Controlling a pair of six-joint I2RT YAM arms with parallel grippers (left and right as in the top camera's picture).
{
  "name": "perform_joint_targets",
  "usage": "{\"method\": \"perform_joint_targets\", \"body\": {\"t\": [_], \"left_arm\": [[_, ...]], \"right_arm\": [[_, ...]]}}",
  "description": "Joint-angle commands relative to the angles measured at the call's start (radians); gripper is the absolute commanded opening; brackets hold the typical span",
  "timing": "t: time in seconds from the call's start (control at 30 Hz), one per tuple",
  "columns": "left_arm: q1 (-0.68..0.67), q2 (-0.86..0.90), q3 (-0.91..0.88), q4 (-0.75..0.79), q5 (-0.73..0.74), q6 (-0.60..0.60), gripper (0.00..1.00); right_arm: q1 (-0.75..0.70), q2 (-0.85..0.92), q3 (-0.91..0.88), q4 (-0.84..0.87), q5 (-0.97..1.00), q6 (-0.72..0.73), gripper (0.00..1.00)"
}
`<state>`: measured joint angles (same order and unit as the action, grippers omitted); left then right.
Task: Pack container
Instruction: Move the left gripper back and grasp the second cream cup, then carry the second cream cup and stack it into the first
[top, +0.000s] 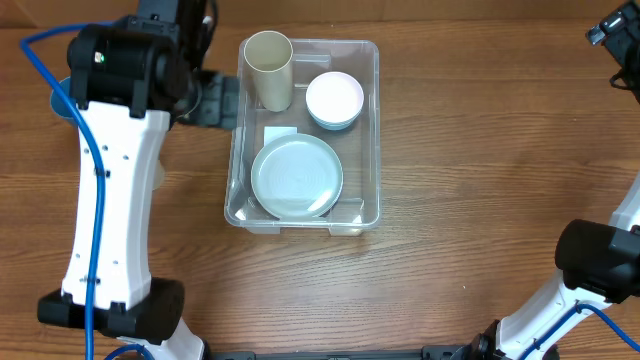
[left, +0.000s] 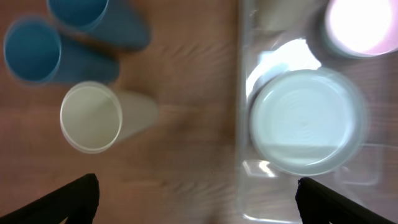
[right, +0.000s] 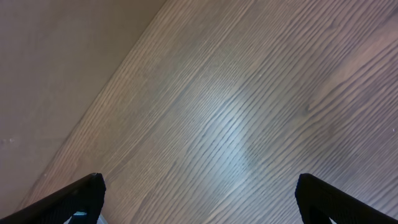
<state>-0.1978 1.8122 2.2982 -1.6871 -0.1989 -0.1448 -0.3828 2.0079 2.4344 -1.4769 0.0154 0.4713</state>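
The clear container (top: 372, 150) stands at the table's middle. It holds an upright cream cup (top: 269, 68), a white bowl (top: 334, 99) and a pale blue plate (top: 296, 177). A white label (top: 281, 133) shows on its base. My left gripper (left: 199, 205) is open and empty, hovering over bare wood just left of the container's wall (left: 242, 93); in the overhead view it sits at the container's left side (top: 212, 100). The plate (left: 305, 121) and bowl (left: 360, 25) also show in the left wrist view. My right gripper (right: 199, 199) is open and empty over bare table, at the far right (top: 612, 35).
Left of the container lie two blue cups (left: 32, 50) (left: 81, 12) and a cream cup (left: 91, 117), mostly hidden under my left arm (top: 110, 180) in the overhead view. The right wrist view shows the table's edge (right: 93, 106).
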Motion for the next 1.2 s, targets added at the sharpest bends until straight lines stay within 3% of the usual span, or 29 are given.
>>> {"method": "perform_joint_targets", "body": {"t": [0.0, 0.3, 0.73, 0.8, 0.87, 0.97, 1.17], "left_arm": [[0.114, -0.008, -0.173, 0.015, -0.012, -0.066, 1.00], [0.338, -0.005, -0.450, 0.292, 0.198, -0.043, 1.00], [0.355, -0.001, -0.726, 0.600, 0.217, 0.012, 0.99], [0.355, -0.001, -0.728, 0.610, 0.215, 0.014, 0.85], [0.355, -0.001, -0.728, 0.616, 0.216, 0.014, 0.30], [0.355, -0.001, -0.728, 0.613, 0.218, 0.013, 0.04], [0.354, -0.001, -0.726, 0.603, 0.233, 0.013, 0.04]], "right_arm": [[0.000, -0.002, 0.006, 0.005, 0.013, 0.008, 1.00], [0.000, -0.002, 0.006, 0.005, 0.013, 0.008, 1.00], [0.000, -0.002, 0.006, 0.005, 0.013, 0.008, 1.00], [0.000, -0.002, 0.006, 0.005, 0.013, 0.008, 1.00], [0.000, -0.002, 0.006, 0.005, 0.013, 0.008, 1.00], [0.000, -0.002, 0.006, 0.005, 0.013, 0.008, 1.00], [0.000, -0.002, 0.006, 0.005, 0.013, 0.008, 1.00]]}}
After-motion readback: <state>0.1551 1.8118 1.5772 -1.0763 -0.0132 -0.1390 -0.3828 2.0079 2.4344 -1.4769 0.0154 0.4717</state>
